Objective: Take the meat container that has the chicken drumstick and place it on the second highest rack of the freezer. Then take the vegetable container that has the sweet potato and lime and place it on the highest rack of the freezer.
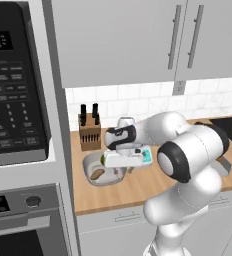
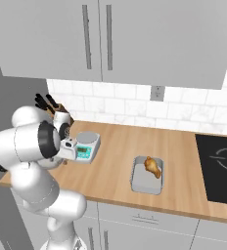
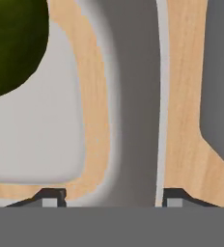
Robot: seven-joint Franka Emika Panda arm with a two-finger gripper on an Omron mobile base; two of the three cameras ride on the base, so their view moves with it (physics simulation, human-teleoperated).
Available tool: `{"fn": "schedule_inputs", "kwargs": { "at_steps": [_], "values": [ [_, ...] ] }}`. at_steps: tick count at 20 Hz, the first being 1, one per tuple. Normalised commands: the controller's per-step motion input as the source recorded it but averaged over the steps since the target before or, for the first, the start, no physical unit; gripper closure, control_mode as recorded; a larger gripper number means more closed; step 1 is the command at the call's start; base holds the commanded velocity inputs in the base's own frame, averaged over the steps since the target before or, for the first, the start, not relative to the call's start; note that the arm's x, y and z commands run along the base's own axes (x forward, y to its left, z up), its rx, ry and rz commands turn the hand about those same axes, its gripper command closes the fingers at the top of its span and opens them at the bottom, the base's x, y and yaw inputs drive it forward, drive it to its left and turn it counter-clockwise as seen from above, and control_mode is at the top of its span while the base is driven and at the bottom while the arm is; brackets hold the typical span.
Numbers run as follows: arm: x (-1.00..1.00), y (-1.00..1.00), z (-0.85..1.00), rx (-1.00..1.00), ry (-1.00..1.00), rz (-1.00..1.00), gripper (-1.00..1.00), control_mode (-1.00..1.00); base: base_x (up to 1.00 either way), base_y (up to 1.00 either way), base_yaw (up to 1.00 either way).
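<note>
The vegetable container point(image 1: 90, 162) is a shallow grey bowl on the wooden counter, holding a brown sweet potato point(image 1: 97, 174) and a green lime point(image 3: 12, 43). My gripper point(image 1: 120, 171) hangs over the bowl's right side, pointing down. In the hand view my gripper point(image 3: 111, 198) is open, its fingertips point(image 3: 49, 198) standing on either side of the container's wall point(image 3: 133, 96), with a gap still showing on the inner side. The meat container point(image 2: 144, 184), a grey rectangular tray with the chicken drumstick point(image 2: 153, 166), sits further right on the counter, apart from the arm. The freezer is out of view.
A knife block point(image 1: 89, 131) stands against the tiled wall just behind the vegetable container. A microwave point(image 1: 13, 85) and oven point(image 1: 23, 220) fill the left. A black cooktop point(image 2: 223, 168) lies at the counter's right end. Wall cabinets hang overhead.
</note>
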Motion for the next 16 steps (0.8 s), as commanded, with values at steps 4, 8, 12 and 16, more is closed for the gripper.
{"fn": "schedule_inputs", "kwargs": {
  "at_steps": [4,8,12,16],
  "values": [
    [0.03,0.09,-0.08,0.00,0.00,0.00,1.00,-1.00,0.00,0.00,0.00],
    [0.00,0.07,0.00,0.00,-0.02,-0.01,1.00,-1.00,0.00,0.00,0.00],
    [-0.03,0.00,0.09,0.04,-0.14,-0.13,1.00,-1.00,0.00,0.00,0.00],
    [-0.09,0.00,0.18,0.06,-0.12,-0.14,1.00,-1.00,0.00,0.00,0.00]
  ]
}}
